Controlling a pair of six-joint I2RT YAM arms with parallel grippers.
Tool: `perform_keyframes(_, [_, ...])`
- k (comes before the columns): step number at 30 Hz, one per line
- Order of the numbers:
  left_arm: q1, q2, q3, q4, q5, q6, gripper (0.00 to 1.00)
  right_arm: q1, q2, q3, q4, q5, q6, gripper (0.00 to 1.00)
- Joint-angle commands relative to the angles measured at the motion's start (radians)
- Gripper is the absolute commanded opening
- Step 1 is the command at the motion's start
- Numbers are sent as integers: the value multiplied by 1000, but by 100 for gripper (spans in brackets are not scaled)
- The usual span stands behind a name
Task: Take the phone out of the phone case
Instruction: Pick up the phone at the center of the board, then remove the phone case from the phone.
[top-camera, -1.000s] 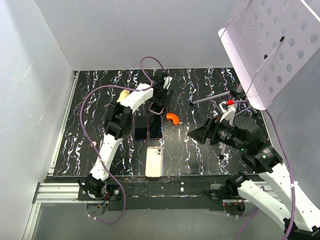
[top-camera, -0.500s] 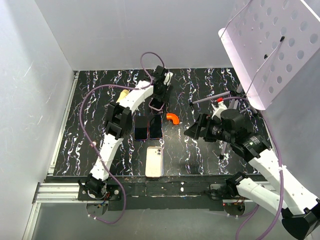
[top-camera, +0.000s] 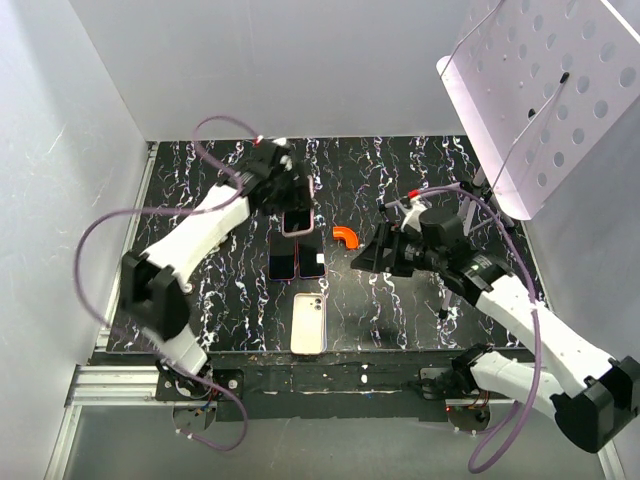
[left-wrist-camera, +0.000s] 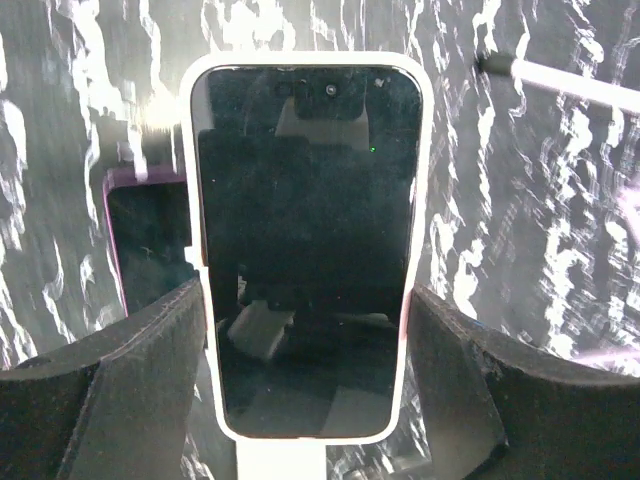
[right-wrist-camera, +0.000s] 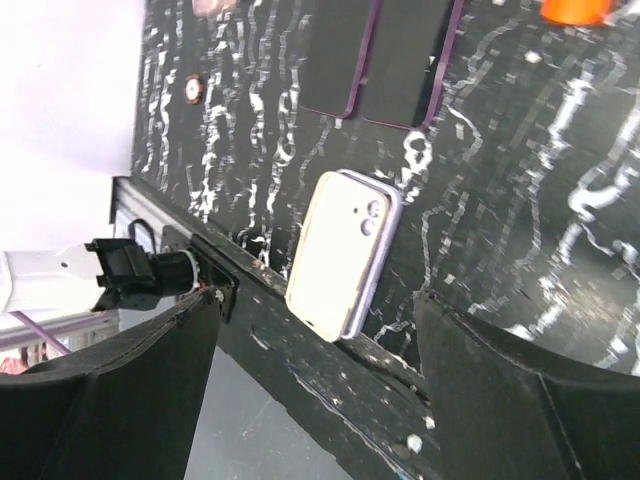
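Phone (left-wrist-camera: 305, 230), apparently in its pale case (left-wrist-camera: 300, 60), hangs pinched in our left gripper's (left-wrist-camera: 305, 300) jaws above the far-centre table (top-camera: 400, 170); next, we judge, our spread, empty right gripper (right-wrist-camera: 315, 310) must come across to strip the case

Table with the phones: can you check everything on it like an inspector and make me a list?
Surface: black marbled table with white streaks.
Job's things: cased phone with a pale rim, screen facing the left wrist camera, held up off the table.
Clutter: two dark phones lying side by side; cream phone face down near the front edge; orange elbow piece.
Grippers: left gripper is shut on the cased phone's sides; right gripper is open, empty and hanging above the table.
Cables: purple cables loop off both arms, none lying on a phone.
Surroundings: white walls; white panel with holes at upper right.
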Motion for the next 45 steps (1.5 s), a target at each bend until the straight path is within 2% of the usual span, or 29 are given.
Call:
perform_keyframes(1, [11,-342,-319,160,137,-375,0,70,91,17,223,-87,-40,82])
perform_keyframes(4, [6,-476,-462,206,184,-515,0,157,156,53,321,-40,-6,82])
perform_keyframes(9, [-21,-633,-582,211,166,-616,0,279,278,140,387,29,9,82])
perform_keyframes(17, [-38,-745,-676,194,131,-635,0,325,389,174,461,94,90,68])
perform_keyframes(26, [-58,-773,-694,192,105,-615,0,329,466,238,404,117,112,58])
perform_keyframes(33, [-64,-763,-684,191,108,-569,0,331,507,247,473,20,115,40])
perform_keyframes(35, [-63,-766,-680,199,114,-541,0,329,504,235,496,-1,109,24])
perform_keyframes(37, [-63,-769,-671,203,115,-497,0,328,486,208,530,-23,110,2])
perform_keyframes(38, [-63,-779,-662,208,117,-472,8,325,475,188,551,-36,115,1])
perform_keyframes(39, [-61,-792,-662,211,115,-446,23,320,464,166,584,-61,118,1])
perform_keyframes(41, [-61,-834,-671,238,115,-403,61,310,432,120,628,-93,126,1])
perform_keyframes(43, [-61,-903,-696,293,138,-350,83,288,391,65,688,-119,161,1])
perform_keyframes(45, [-60,-962,-734,358,172,-327,96,245,345,-7,790,-153,237,1])
